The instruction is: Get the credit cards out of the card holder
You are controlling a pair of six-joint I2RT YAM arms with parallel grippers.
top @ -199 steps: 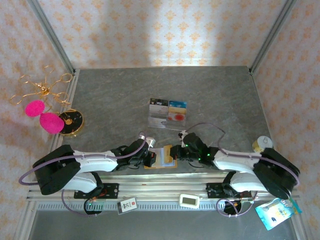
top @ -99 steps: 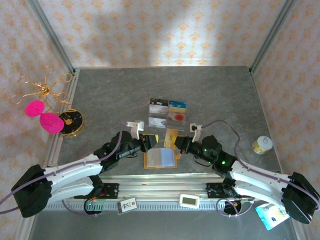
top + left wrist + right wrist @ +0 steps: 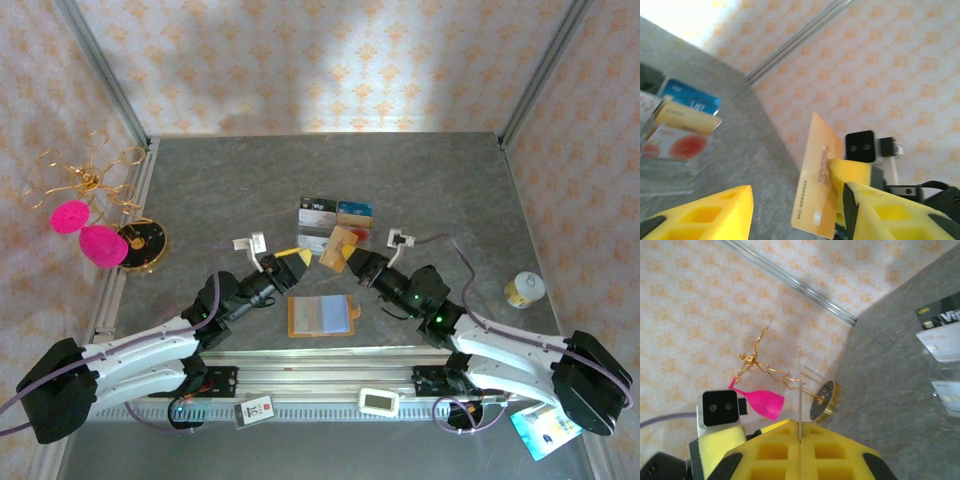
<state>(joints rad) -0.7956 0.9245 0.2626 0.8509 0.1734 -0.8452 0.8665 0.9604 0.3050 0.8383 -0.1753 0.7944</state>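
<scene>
Top view: the card holder (image 3: 322, 316) lies open and flat on the grey table (image 3: 200, 190), its pale inside facing up; the left gripper (image 3: 292, 263) hangs just behind the holder's left corner, jaws released and holding nothing; the right gripper (image 3: 352, 260) hangs just behind the holder's right corner, clenched on a gold credit card (image 3: 343, 243) lifted clear of the holder; farther behind the holder stands a clear tray (image 3: 312, 242) with several cards (image 3: 355, 210) upright in it. Left wrist view: the left arm's yellow fingers (image 3: 705, 215) are spread wide; beyond them the gold card stands nearly upright, pinched at one edge by the other arm's yellow fingers. Right wrist view: the right arm's fingers (image 3: 840, 450) press together on the gold card, seen edge-on as a thin line.
</scene>
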